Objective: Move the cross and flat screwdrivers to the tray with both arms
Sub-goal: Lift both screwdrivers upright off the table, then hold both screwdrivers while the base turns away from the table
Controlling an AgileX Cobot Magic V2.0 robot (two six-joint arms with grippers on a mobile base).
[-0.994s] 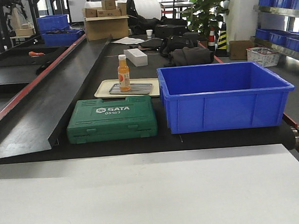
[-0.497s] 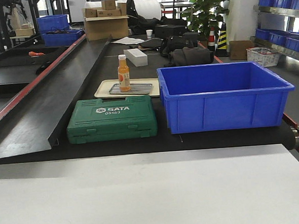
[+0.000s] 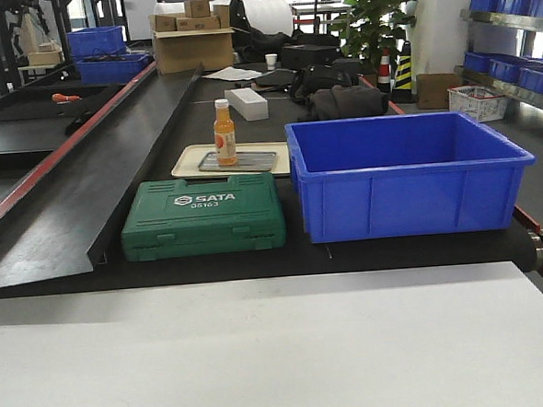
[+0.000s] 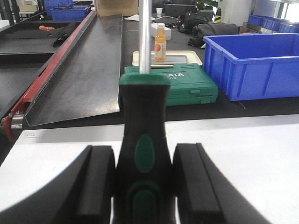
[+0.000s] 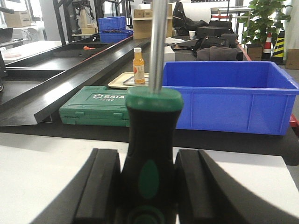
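Each wrist view shows a screwdriver with a black handle and green patches. My left gripper [image 4: 145,156] is shut on one screwdriver [image 4: 144,107], whose shaft rises out of the top of the frame. In the same way my right gripper [image 5: 148,158] is shut on the other screwdriver [image 5: 152,121]. Both tips are out of view, so I cannot tell cross from flat. Both hands hover over the white table [image 3: 280,350]. The grey metal tray [image 3: 250,161] lies on a cream tray [image 3: 184,159] beyond the green case. Neither arm shows in the front view.
A green SATA case [image 3: 203,215] lies on the black belt, with a deep blue bin [image 3: 403,172] to its right. An orange bottle [image 3: 224,133] stands at the grey tray's left end. A sloped black panel [image 3: 94,168] runs along the left.
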